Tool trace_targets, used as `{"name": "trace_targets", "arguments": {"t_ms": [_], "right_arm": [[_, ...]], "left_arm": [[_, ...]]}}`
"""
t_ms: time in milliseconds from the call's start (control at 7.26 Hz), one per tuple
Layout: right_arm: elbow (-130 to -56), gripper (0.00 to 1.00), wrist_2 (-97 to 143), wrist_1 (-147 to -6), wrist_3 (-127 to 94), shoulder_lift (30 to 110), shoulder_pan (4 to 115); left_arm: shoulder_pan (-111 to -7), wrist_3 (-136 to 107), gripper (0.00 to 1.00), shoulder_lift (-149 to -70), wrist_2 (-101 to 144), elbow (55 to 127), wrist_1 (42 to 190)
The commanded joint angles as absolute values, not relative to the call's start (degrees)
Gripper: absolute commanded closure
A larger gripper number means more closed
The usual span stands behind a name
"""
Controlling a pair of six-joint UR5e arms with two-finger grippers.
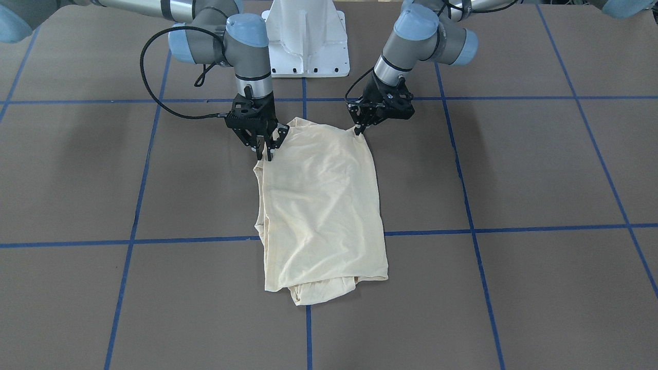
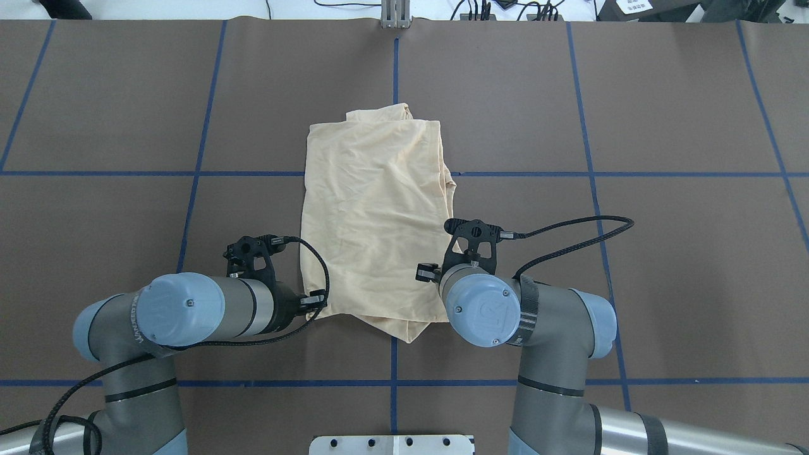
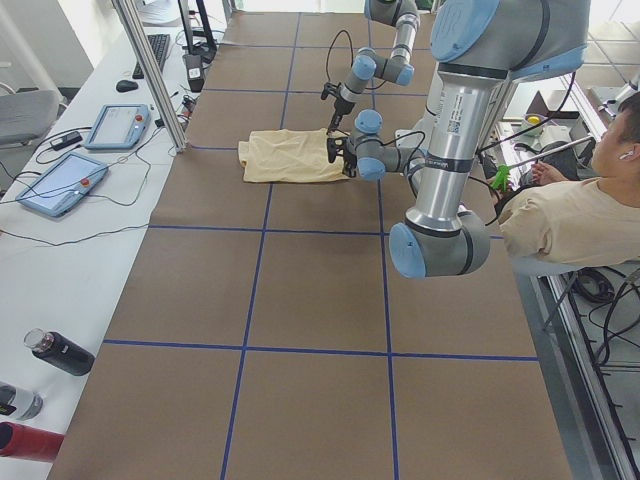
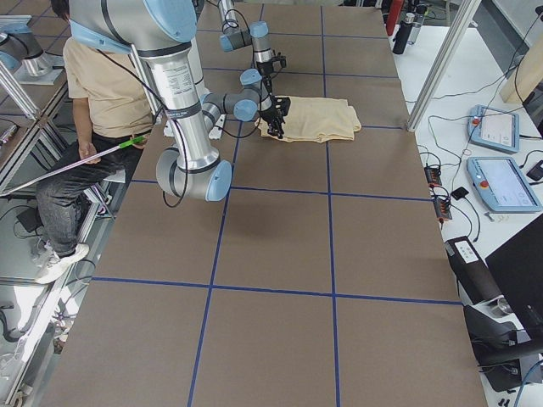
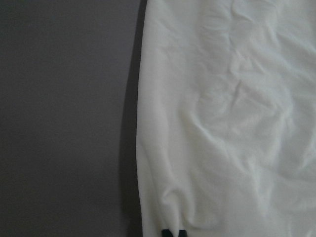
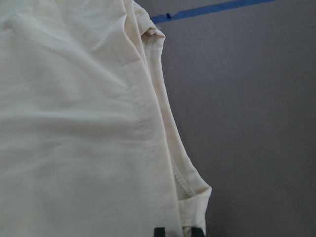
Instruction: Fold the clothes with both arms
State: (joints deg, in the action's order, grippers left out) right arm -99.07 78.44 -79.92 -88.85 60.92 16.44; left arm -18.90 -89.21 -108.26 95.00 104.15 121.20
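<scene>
- Left hand (image 1: 358,129) pinches the near corner of the shirt (image 1: 321,205) on its own side. The left arm (image 1: 426,38) slants its wrist down and inward toward the cloth.
- Right hand (image 1: 267,151) is open around the other near corner and points almost straight down. The last wrist link of the right arm (image 1: 241,46) stands upright above it.
- Only the left wrist view shows that hand's fingertips (image 5: 167,232) nearly meeting at the bottom edge, with fabric puckered up into them.
- Only the right wrist view shows the other fingertips (image 6: 159,231) a little apart, with the stitched hem bunched between them.
- The overhead view mostly hides both hands under the wrists, but it gives the outline. The shirt is a long folded rectangle in the middle of the surface (image 2: 663,95), plain cream side up, running away from the robot.
- Toward its far end the shirt crosses a blue tape line (image 1: 473,231), and under-layers poke out past the top layer.
- The side views alone show a seated person (image 3: 575,215) behind the robot.
</scene>
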Motion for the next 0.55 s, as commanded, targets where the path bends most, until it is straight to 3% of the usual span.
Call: {"name": "trace_targets", "arguments": {"t_ms": [0, 413], "right_arm": [[-99.2, 0.70, 77.5, -79.9, -88.9, 60.9, 16.0], [-99.5, 0.69, 77.3, -80.0, -88.9, 61.2, 15.6]], "left_arm": [[-18.9, -89.2, 1.00, -108.2, 95.0, 104.2, 121.2], [-18.9, -89.2, 1.00, -108.2, 95.0, 104.2, 121.2]]}}
